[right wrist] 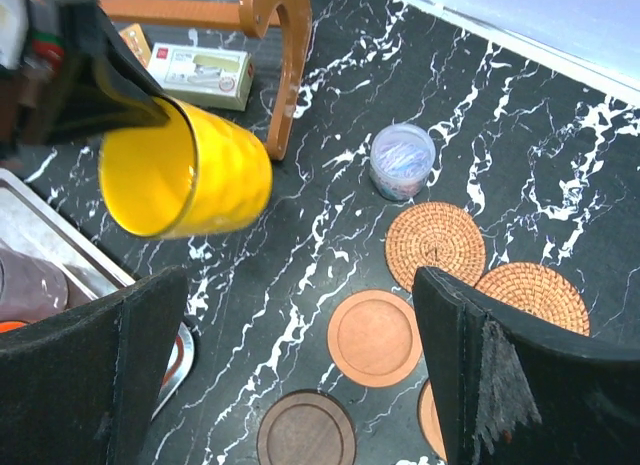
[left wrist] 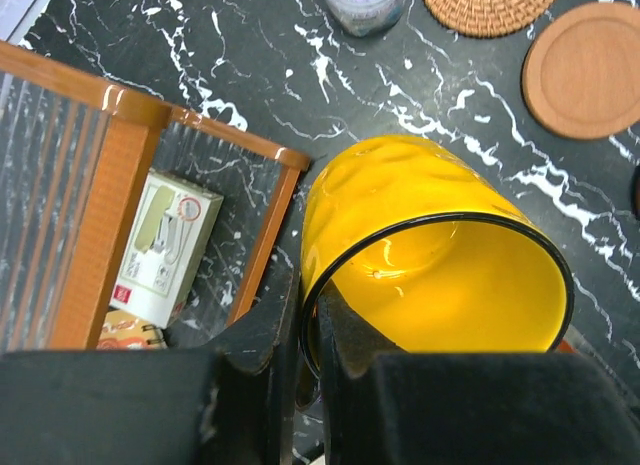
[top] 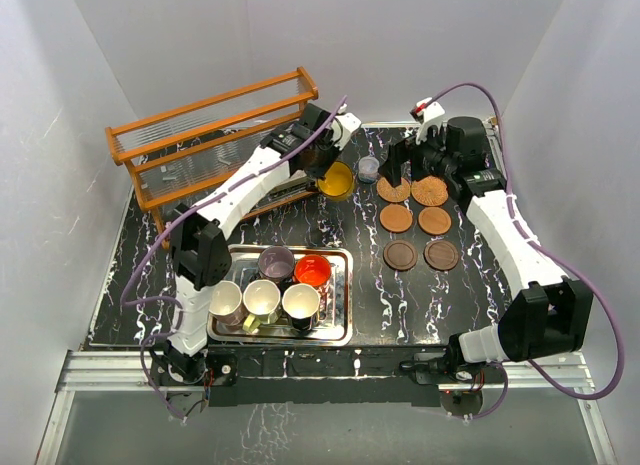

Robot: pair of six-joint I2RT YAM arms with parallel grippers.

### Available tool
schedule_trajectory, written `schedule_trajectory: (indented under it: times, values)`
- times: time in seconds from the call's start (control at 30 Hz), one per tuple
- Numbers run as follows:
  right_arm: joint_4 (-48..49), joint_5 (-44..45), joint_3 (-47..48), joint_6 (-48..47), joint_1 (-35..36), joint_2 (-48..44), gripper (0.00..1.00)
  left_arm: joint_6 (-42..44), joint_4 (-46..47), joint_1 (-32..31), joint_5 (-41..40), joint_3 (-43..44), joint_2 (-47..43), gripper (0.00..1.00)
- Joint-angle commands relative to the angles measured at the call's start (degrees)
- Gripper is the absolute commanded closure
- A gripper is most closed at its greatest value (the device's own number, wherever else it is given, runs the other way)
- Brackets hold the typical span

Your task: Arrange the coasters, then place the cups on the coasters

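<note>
Coaster step judged done: six thin round coasters (top: 396, 218) are laid flat in a two-by-three grid on the right of the black white-veined marble-look surface (top: 370, 295). Two woven reddish-orange ones lie farthest, two smooth reddish-orange in the middle, two dark brown nearest. All six are bare; no cup has been set down yet.

Cup step barely begun. The glossy yellow cup (left wrist: 420, 215) is pinched at its rim by the left hand (left wrist: 308, 330), clamped tight with one finger inside the wall and one outside. The cup is held tilted, seemingly clear of the surface, between the orange wooden rack (top: 210, 107) and the coaster grid, near the small grey-blue pot (top: 369, 168).

The right hand (right wrist: 297, 285) is spread wide and nothing is held in it. It is poised over the far end of the grid, above the woven pair.

Five cups are left in the rectangular metal tray (top: 340, 315): mauve-purple mug (top: 276, 262), red-orange mug (top: 312, 270), pale pink mug (top: 226, 303), olive-yellow mug (top: 261, 300), cream mug (top: 300, 303). All six placements are outstanding, with the first apparently in transit.
</note>
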Motion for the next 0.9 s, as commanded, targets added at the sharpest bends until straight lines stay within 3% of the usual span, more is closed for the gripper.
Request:
schedule_trajectory:
  times: [0.0, 0.33, 0.5, 0.87]
  values:
    - [1.3, 1.4, 4.3, 4.33, 0.55, -1.66, 0.06, -6.6, 6.05, -2.56, -2.28, 4.32, -0.91, 1.0]
    - [2.38, 8.12, -0.87, 7.57, 1.81, -1.84, 0.2, -17.36, 18.92, -6.01, -7.31, -1.69, -2.88, 1.0]
    - [4.16, 7.04, -3.13, 7.71, 2.75, -2.13, 0.22, -18.04, 19.32, -8.73, -12.88, -1.53, -1.45, 1.0]
    - [7.78, 14.7, -8.72, 11.51, 3.33, -2.08, 0.46, -21.74, 18.9, -12.09, -18.86, -1.33, -0.38, 1.0]
